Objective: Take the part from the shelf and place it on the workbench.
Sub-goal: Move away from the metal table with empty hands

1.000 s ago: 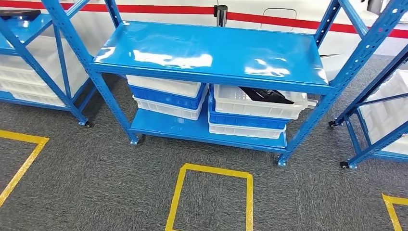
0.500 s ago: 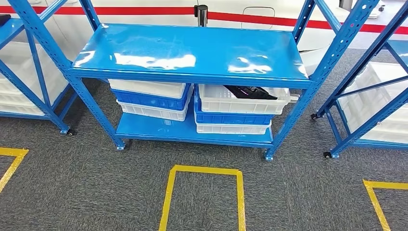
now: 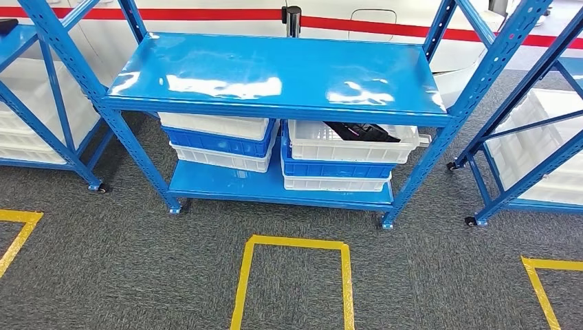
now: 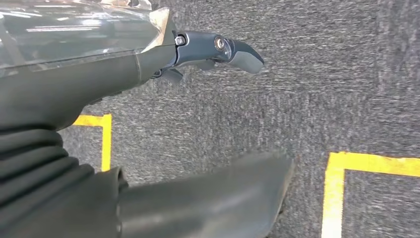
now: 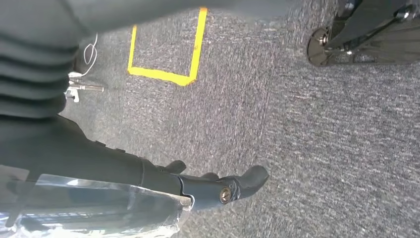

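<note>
A black part (image 3: 361,130) lies in the top white crate (image 3: 350,148) of a stack on the lower board of the blue shelf (image 3: 275,69), at its right side. The shelf's top board is bare and glossy. My left hand (image 4: 198,49) hangs over grey carpet with its fingers stretched out and nothing in it. My right hand (image 5: 213,188) hangs the same way, fingers apart and holding nothing. Both hands are far from the shelf.
A second stack of white and blue crates (image 3: 216,141) fills the lower board's left side. More blue racks stand at the left (image 3: 41,103) and right (image 3: 529,137). A yellow tape square (image 3: 292,275) marks the carpet in front of the shelf.
The whole picture has shifted, so the camera moved: the shelf now sits further left and more centred in view. Nothing on the shelf has moved.
</note>
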Available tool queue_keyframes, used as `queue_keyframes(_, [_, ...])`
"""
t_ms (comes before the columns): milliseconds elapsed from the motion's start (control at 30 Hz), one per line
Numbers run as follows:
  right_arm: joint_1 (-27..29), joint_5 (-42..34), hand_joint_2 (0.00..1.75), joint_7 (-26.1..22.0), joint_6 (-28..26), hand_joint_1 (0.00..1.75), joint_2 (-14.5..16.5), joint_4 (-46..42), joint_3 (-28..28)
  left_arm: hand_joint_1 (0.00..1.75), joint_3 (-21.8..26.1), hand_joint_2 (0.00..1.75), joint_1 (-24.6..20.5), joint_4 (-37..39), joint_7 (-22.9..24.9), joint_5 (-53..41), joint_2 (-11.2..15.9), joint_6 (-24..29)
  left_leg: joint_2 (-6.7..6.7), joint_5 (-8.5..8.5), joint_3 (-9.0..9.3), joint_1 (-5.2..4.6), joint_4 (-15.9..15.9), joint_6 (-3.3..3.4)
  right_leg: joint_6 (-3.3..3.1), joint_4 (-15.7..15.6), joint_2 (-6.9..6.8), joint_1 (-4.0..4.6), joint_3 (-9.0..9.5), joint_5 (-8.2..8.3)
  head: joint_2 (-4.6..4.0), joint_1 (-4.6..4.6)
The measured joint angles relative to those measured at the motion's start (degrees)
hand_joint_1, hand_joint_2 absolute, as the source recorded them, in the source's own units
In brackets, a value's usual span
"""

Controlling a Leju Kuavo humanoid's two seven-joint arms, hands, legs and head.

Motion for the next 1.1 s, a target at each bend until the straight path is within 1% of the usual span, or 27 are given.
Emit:
queue_keyframes(33, [0.18, -0.75, 0.87, -0.1, 0.24, 0.0, -0.05, -0.09, 0.39, 0.0, -1.1, 0.0, 0.23, -0.11, 0.48, 1.24, 0.14, -0.28, 0.0, -0.01, 0.0, 0.02, 0.0, 0.01, 0.0, 0.0, 0.0, -0.04, -0.01, 0.0, 0.01, -0.01])
queue_keyframes(100, [0.6, -2.4, 0.0, -0.27, 0.83, 0.0, -0.17, -0.36, 1.22, 0.0, -3.43, 0.0, 0.72, -0.4, 1.49, 3.93, 0.42, -0.85, 0.0, -0.02, -0.01, 0.06, 0.0, 0.0, 0.0, 0.0, 0.0, -0.05, -0.03, -0.01, 0.01, -0.02])
queue_keyframes(600, [3.84, -14.38, 0.0, -2.04, 4.95, 0.0, -1.32, -3.52, 8.21, 0.0, -23.35, 0.0, 4.75, -3.58, 8.94, 23.46, 2.63, -5.01, 0.01, 0.0, 0.0, 0.3, -0.02, -0.04, -0.05, 0.03, 0.0, 0.26, -0.04, -0.03, 0.0, -0.02])
queue_keyframes(1100, [7.18, -26.43, 0.0, -3.63, 9.17, 0.0, -2.39, -7.27, 15.41, 0.0, -44.09, 0.0, 8.92, -7.15, 16.41, 43.1, 4.93, -9.21, 0.01, -0.04, 0.01, 0.29, -0.02, -0.05, -0.06, 0.01, 0.0, 0.25, -0.34, -0.06, 0.0, -0.02])
